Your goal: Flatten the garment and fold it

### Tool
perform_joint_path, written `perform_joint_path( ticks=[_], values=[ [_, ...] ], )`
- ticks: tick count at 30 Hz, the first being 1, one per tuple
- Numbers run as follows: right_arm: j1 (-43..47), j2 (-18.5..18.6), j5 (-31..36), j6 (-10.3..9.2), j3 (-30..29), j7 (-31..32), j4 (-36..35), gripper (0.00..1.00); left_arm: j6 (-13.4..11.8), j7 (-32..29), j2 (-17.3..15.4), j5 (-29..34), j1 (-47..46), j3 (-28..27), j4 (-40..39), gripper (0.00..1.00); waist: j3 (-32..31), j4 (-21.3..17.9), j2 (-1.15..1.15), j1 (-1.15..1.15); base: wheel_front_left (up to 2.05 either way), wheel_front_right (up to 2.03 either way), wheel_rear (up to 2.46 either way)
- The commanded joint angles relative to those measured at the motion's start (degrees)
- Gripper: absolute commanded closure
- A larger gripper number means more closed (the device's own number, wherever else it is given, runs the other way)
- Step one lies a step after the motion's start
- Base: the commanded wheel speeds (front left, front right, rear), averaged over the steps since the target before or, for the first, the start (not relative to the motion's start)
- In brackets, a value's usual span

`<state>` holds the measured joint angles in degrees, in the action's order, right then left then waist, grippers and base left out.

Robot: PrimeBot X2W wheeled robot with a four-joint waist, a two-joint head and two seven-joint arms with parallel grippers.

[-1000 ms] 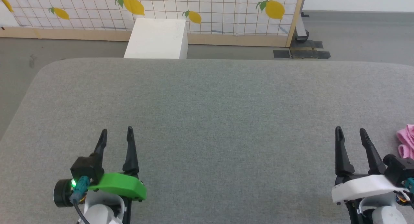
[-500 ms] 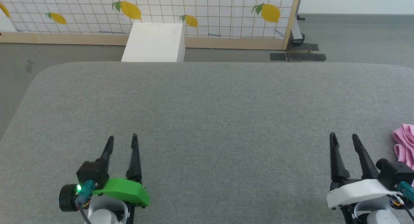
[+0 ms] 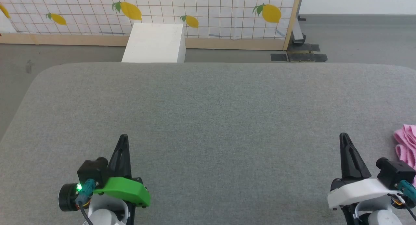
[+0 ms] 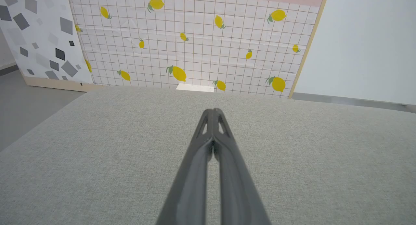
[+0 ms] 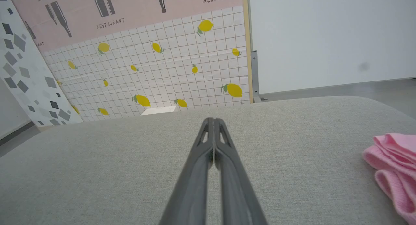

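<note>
While both arms sit parked at the near edge of the grey padded table [image 3: 208,98], both finger pairs have snapped together. A second ago each pair stood spread. Now the left gripper [image 3: 123,139] and right gripper [image 3: 344,137] are each pinched to a single point.

Nothing is caught between the fingers on either side. Both wrist views show the tips meeting above bare tabletop, and they don't touch it. The arms have barely moved otherwise; the small frame shift looks like the head camera, not the scene.

The garment [image 3: 405,143] is a bunched pink heap at the table's right side, just beside the right gripper's wrist on its outer side and partly cut off by the frame. It's clear of the fingers, and no flat panel or fold is visible.

My read: closing empty does nothing for the task, so flattening hasn't started. It looks like a reset pose. The right arm would need to reopen and swing outward to the heap first.
</note>
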<state>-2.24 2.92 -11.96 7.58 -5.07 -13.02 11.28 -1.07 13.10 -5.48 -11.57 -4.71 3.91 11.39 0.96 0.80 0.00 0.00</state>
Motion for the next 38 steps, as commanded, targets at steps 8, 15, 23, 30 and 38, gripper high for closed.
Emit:
perform_joint_path(
  ticks=[8, 15, 23, 30, 38],
  values=[
    [0.37, -0.01, 1.36, -0.01, 0.55, 1.22, -1.19, 1.0, 0.18, -1.1, 0.38, 1.43, 0.77, -0.51, -1.12, 1.0, -0.07, -0.06, 0.0, 0.0, 0.0, 0.0, 0.0],
    [0.5, -0.01, 2.07, -0.02, 0.85, 2.01, -1.86, 1.0, 0.24, -1.91, 0.53, 2.11, 1.03, -0.73, -1.81, 1.0, -0.13, -0.11, 0.0, 0.0, 0.0, 0.0, 0.0],
    [0.64, -0.01, 2.87, -0.02, 1.19, 2.9, -2.63, 1.0, 0.3, -2.81, 0.7, 2.88, 1.33, -0.99, -2.59, 1.0, -0.2, -0.16, 0.0, 0.0, 0.0, 0.0, 0.0],
    [0.76, -0.01, 3.58, -0.03, 1.5, 3.69, -3.3, 1.0, 0.36, -3.61, 0.85, 3.55, 1.59, -1.22, -3.27, 1.0, -0.26, -0.21, 0.0, 0.0, 0.0, 0.0, 0.0],
    [0.94, -0.02, 4.58, -0.04, 1.92, 4.8, -4.25, 1.0, 0.45, -4.74, 1.05, 4.51, 1.96, -1.54, -4.24, 1.0, -0.34, -0.28, 0.0, 0.0, 0.0, 0.0, 0.0]
  ],
)
